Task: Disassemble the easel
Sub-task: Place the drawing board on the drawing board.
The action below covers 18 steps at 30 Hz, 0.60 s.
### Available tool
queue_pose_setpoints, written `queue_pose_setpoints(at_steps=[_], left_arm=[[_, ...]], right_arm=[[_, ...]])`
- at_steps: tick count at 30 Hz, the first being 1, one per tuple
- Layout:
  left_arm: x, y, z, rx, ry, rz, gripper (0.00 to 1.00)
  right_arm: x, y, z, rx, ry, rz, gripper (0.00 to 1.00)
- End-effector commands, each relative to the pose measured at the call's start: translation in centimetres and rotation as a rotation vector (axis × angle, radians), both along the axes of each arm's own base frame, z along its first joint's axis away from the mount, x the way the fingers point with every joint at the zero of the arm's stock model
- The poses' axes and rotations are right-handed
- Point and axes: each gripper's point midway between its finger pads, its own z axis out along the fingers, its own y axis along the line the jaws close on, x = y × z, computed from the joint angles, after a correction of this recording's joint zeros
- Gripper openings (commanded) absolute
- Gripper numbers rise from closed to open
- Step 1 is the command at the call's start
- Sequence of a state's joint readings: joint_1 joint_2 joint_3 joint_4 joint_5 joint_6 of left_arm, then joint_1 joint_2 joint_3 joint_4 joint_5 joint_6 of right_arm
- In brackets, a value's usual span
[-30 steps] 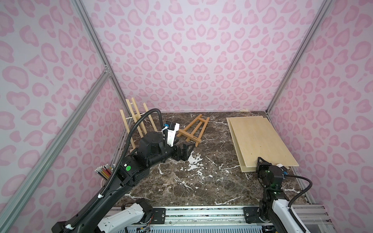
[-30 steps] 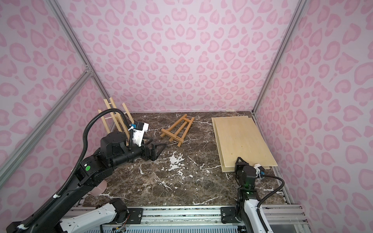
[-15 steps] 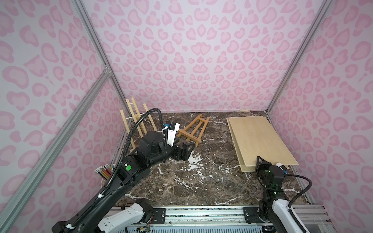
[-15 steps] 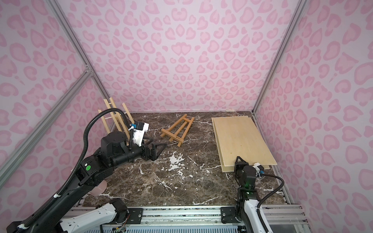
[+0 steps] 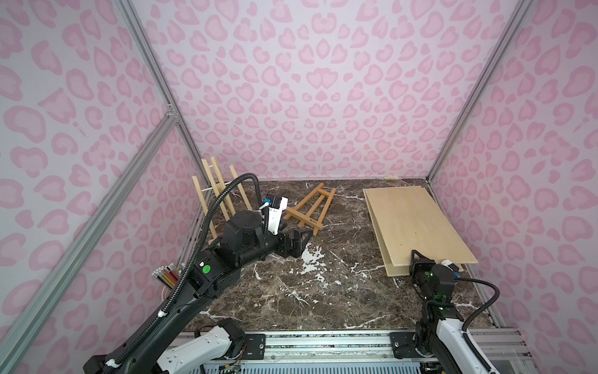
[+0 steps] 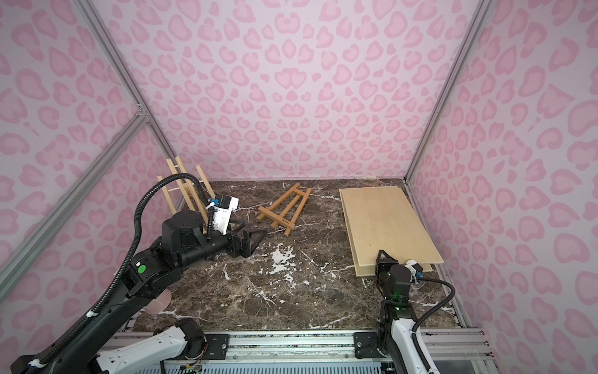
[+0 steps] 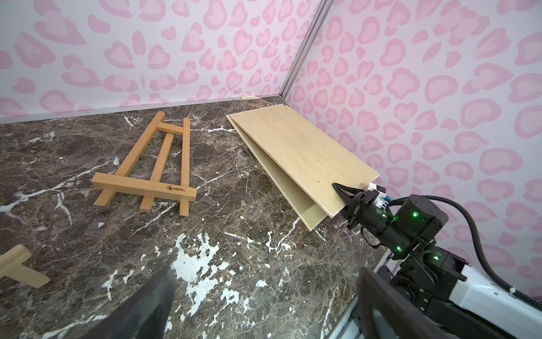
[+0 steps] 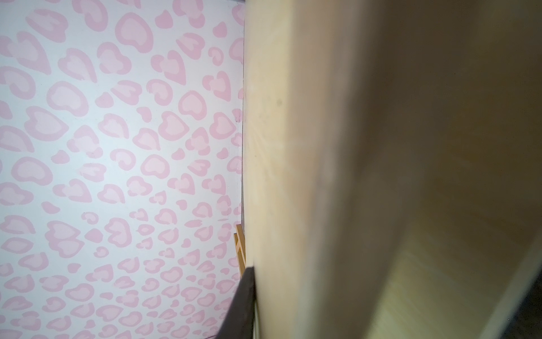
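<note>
Top board (image 5: 417, 220) is being pinched by right gripper (image 7: 340, 190); left gripper (image 5: 302, 238) is being held wide open near easel (image 5: 307, 209)

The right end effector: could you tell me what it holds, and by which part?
The right end effector grips the upper board by its near edge, raised above the lower board.

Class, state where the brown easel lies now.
In a top view the brown easel lies flat near the back wall, beyond the left gripper, left of the plywood boards.
</note>
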State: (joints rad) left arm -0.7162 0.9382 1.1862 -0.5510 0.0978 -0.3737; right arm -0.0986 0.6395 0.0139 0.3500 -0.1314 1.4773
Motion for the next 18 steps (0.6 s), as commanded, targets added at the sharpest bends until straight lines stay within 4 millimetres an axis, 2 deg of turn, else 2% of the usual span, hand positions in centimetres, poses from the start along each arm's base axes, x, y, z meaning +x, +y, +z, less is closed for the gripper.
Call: queue_pose_setpoints(at_steps=[1,4,15,16,18], left_arm=[[0.25,-0.27,0.76,-0.024,-0.023,-0.001,0.98],[0.24,-0.29,0.75,-0.025,-0.022,-0.002,0.98],[0.30,-0.34,0.67,-0.025,-0.019,-0.003,0.98],[0.30,-0.38,0.69,-0.025,-0.019,-0.005,0.98],[0.33,-0.37,0.57,-0.023,-0.016,-0.003,0.98]], right_arm=[[-1.71,0.89,-3.76,-0.063,0.166,0.079,0.22],[-2.03,0.68,-4.05,-0.064,0.184,0.067,0.28],[-2.26,0.35,-3.94,-0.074,0.205,0.051,0.39],[-2.42,0.21,-4.08,-0.076,0.228,0.043,0.42],[-2.41,-0.08,-3.90,-0.091,0.248,0.034,0.56]])
